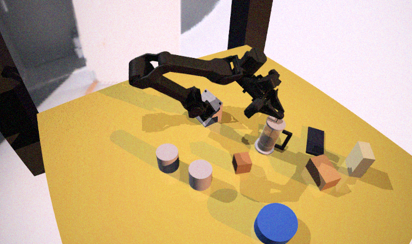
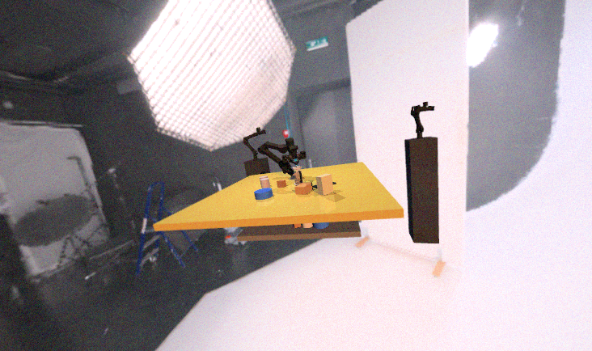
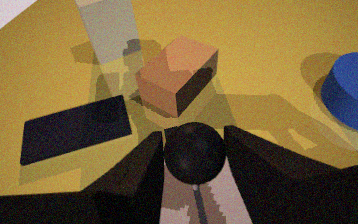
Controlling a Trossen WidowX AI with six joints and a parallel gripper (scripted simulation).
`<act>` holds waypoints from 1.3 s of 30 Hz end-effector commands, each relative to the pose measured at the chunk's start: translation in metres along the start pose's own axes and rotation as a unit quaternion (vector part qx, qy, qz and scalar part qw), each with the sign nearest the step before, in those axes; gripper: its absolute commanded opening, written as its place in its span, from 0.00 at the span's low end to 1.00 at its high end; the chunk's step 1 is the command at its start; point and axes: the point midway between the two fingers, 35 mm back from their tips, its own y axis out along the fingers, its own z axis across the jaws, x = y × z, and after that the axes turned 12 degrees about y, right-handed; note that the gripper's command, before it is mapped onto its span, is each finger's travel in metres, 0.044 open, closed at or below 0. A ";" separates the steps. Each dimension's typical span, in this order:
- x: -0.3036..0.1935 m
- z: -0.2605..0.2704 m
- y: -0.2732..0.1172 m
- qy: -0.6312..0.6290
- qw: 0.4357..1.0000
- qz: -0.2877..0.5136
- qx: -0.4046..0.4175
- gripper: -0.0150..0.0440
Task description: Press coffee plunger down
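Plunger knob (image 3: 194,152) between gripper (image 3: 192,150) fingers

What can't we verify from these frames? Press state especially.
- Wrist view: the plunger knob, clamped in the pincer, partly hides the lid and glass body below.
- Top view: the pincer covers the top of the coffee press; remaining rod travel unreadable.
- Exterior view: press too small and partly behind blocks to judge any tilt.

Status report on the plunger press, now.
Gripper shut on knob. Plunger nearly down, knob just above lid; press tilted. Nothing in the way; black slab and orange block stand apart from it.
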 end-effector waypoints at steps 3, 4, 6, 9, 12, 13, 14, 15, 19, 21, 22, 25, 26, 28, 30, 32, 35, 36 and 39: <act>-0.009 -0.002 0.005 -0.014 1.000 0.013 -0.006 0.45; -0.009 -0.002 0.005 -0.014 1.000 0.013 -0.006 0.45; -0.009 -0.002 0.005 -0.014 1.000 0.013 -0.006 0.45; -0.008 -0.002 0.006 -0.014 1.000 0.013 -0.006 0.45; -0.008 -0.001 0.006 -0.014 1.000 0.013 -0.006 0.45; -0.008 -0.001 0.006 -0.014 1.000 0.013 -0.006 0.45; -0.008 -0.001 0.006 -0.014 1.000 0.013 -0.006 0.45; -0.008 -0.001 0.006 -0.014 1.000 0.013 -0.006 0.45; -0.008 -0.001 0.006 -0.014 1.000 0.013 -0.006 0.45; -0.008 -0.001 0.006 -0.014 1.000 0.013 -0.006 0.45; -0.008 -0.001 0.006 -0.014 1.000 0.013 -0.006 0.45; -0.007 -0.001 0.006 -0.014 1.000 0.013 -0.006 0.45; -0.008 -0.001 0.006 -0.014 1.000 0.013 -0.006 0.45; -0.008 -0.001 0.007 -0.014 1.000 0.013 -0.006 0.45; -0.003 0.000 0.004 -0.005 1.000 0.005 -0.002 0.45; -0.003 0.000 0.004 -0.005 1.000 0.005 -0.002 0.45; -0.003 0.000 0.004 -0.005 1.000 0.005 -0.002 0.45; -0.003 0.000 0.004 -0.005 1.000 0.005 -0.002 0.45; -0.003 0.000 0.004 -0.005 1.000 0.005 -0.002 0.49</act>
